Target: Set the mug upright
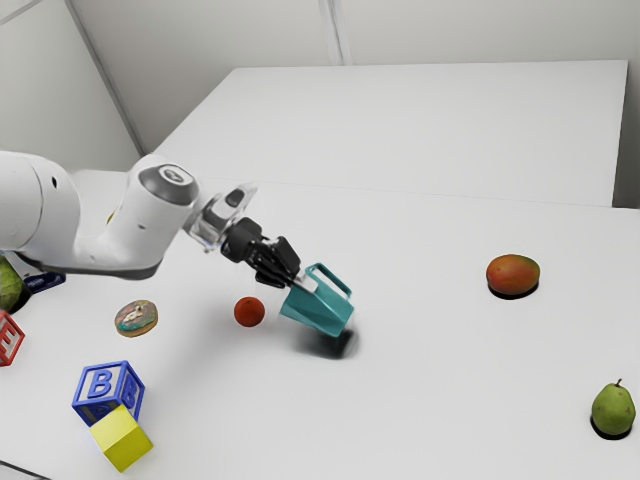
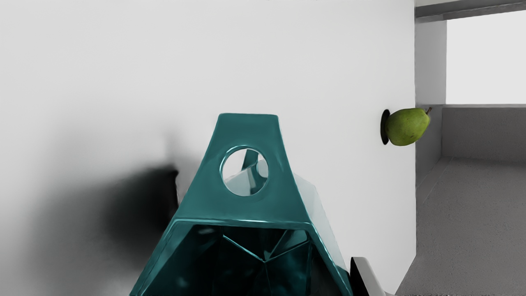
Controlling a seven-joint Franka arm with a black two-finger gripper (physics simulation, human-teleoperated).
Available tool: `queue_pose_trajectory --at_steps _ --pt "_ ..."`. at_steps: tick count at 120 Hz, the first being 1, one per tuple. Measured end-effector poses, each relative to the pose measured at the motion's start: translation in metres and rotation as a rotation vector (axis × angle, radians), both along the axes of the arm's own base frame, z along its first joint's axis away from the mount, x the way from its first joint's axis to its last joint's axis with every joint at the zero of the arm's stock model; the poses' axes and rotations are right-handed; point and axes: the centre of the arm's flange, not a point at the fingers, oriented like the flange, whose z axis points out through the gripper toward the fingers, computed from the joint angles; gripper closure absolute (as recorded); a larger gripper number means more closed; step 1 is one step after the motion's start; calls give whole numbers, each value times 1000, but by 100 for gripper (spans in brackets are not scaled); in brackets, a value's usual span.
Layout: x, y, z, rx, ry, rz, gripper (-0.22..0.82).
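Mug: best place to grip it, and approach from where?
Side wall at the rim, next to the handle, coming in through the mouth side. The mug is tilted with its open mouth toward the pincer, and its thin wall looks easy to straddle. The handle flares outward, so I'd stay off it.

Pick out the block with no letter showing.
The yellow block: its visible faces are plain, while the blue block shows B and the red block E.
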Motion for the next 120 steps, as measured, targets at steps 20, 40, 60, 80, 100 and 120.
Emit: queue_pose_trajectory --at_steps 20,40,60,80,100,120 --pt "12 -14 42 197 -86 -133 77" --pt "32 -22 77 486 -159 -263 78" --pt "39 -43 70 696 -189 -332 78" --pt "41 -48 47 805 -197 -320 78" --pt "39 -48 32 846 -190 -281 78" --pt "38 -48 15 858 -163 -248 79"
